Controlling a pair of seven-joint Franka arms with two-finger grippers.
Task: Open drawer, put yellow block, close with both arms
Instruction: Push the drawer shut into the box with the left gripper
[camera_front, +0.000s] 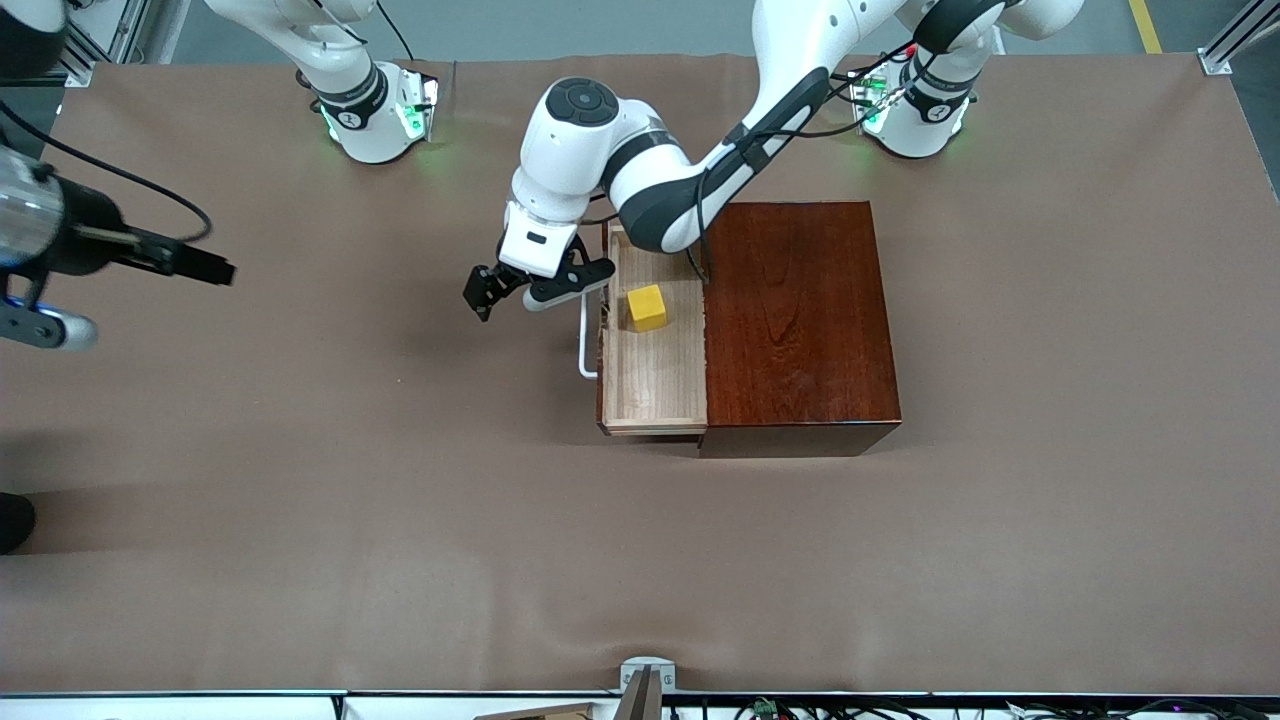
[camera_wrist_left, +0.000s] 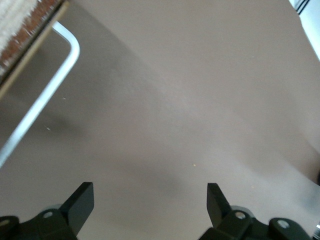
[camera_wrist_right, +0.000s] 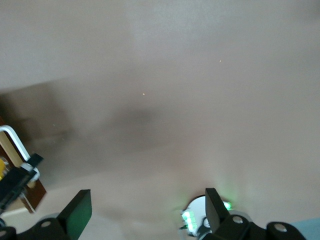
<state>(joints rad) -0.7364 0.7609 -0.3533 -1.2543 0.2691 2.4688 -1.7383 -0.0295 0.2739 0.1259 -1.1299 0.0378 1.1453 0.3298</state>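
A: Where's the block (camera_front: 647, 307) now?

B: In the drawer (camera_front: 654, 375), sitting on the tray floor toward the end nearest the robots' edge of the bench (camera_front: 400, 520). The drawer is pulled out of the box (camera_front: 800, 320), so only the closing looks to be left.

A: And the left gripper (camera_front: 540, 282)?

B: Empty, fingers spread, over the bench just in front of the drawer, by the upper end of the handle (camera_front: 586, 345). My guess is it sits there because the drawer front is what needs pushing.

A: The right gripper (camera_front: 205, 266)?

B: Held up over the bench near the right arm's end, jaws wide apart, pinching nothing. It is moving, well apart from the drawer, though the task wants both arms for the close.
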